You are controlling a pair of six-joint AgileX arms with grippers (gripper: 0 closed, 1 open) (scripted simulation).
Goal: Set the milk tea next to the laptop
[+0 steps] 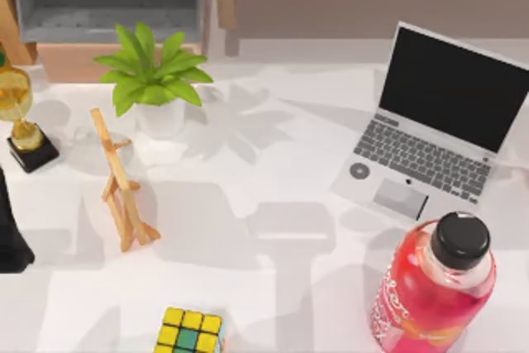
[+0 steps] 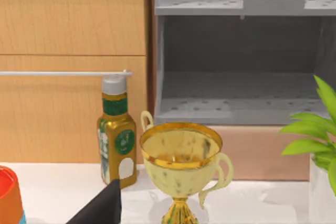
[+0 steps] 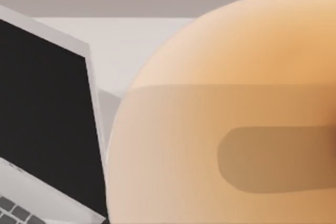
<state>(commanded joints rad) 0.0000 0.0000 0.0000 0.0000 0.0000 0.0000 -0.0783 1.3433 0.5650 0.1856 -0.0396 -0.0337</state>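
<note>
Filling the right wrist view, milk tea [image 3: 226, 119] beside laptop [image 1: 434, 121], tool grip and cup axis unclear

Top cam looks down at a slant over the table [image 1: 273, 204]. Left wrist cam sits low near the table's left edge, facing the trophy [image 2: 181, 163] both views catch. Right wrist cam is jammed against the milk tea [image 3: 231, 124], sharing the laptop [image 3: 47, 124] with top.

- We note a white tabletop [image 1: 273, 287].
- On it: laptop [image 1: 430, 126] at right, pink-red bottle [image 1: 434, 291] near it.
- Potted plant [image 1: 155, 80], trophy [image 1: 21, 121], wooden easel [image 1: 122, 183], puzzle cube [image 1: 190, 330] at left.
</note>
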